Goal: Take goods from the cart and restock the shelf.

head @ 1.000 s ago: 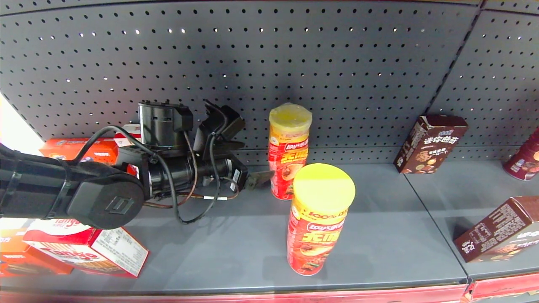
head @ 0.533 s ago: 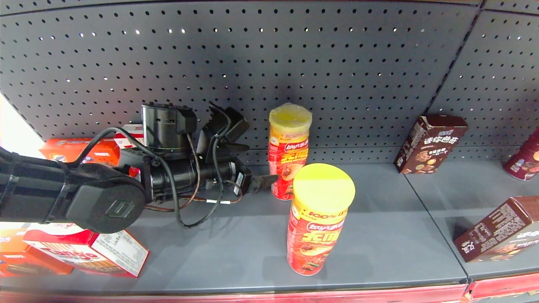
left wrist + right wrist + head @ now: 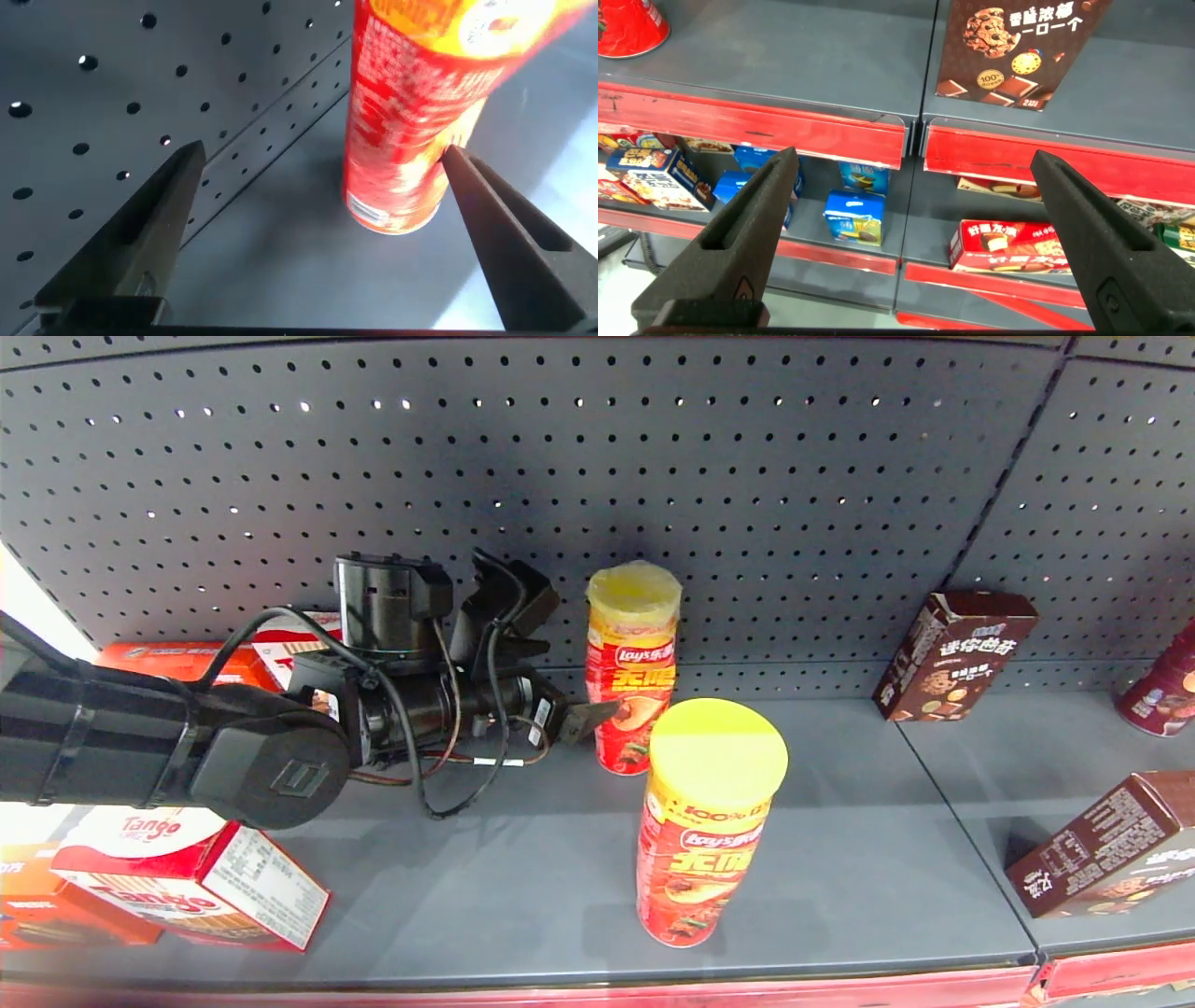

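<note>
Goods are spread along the grey shelf (image 3: 523, 859). At the left, red wafer boxes (image 3: 187, 887) are laid near the front edge. Beside them the left gripper (image 3: 322, 159) is held low over the shelf, its jaws spread wide, with the far chip can (image 3: 633, 667) stood between their tips close to the pegboard back (image 3: 653, 457). A second chip can (image 3: 709, 821) is stood nearer the front. Further right, brown biscuit boxes (image 3: 952, 653) are stood upright. The right gripper (image 3: 915, 163) is held before lower shelves (image 3: 831, 131), jaws spread wide.
</note>
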Controlling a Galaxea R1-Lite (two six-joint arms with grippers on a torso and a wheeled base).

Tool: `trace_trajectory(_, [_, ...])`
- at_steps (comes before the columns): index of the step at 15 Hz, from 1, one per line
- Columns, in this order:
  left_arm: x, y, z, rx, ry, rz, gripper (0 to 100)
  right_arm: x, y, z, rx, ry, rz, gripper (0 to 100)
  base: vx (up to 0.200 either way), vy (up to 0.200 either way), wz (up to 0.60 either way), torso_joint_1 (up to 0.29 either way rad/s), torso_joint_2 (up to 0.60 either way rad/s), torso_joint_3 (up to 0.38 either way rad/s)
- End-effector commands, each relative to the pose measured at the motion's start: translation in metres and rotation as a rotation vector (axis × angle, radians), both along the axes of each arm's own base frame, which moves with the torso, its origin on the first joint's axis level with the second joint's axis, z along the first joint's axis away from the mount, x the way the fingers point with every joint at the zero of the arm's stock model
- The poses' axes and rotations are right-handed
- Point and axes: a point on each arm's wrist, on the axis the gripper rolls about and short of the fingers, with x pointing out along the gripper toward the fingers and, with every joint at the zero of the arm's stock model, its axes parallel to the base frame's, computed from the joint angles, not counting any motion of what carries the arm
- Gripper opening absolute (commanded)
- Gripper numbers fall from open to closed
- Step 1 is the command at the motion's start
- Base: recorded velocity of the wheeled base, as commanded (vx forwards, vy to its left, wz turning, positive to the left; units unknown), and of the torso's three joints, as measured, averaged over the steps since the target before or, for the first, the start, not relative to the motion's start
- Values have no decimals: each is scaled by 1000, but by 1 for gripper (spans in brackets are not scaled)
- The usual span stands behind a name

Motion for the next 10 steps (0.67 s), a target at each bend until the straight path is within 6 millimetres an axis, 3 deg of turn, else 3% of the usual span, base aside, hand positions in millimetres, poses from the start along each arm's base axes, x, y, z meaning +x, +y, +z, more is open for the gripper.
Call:
trace_trajectory(1, [1, 0, -4, 4, 9, 0, 100, 0, 0, 0, -1, 2, 1, 100, 0, 0, 0, 0, 0, 0])
trace_trajectory(10, [3, 11, -8, 16, 20, 29, 100, 0, 0, 0, -1, 2, 1, 100, 0, 0, 0, 0, 0, 0])
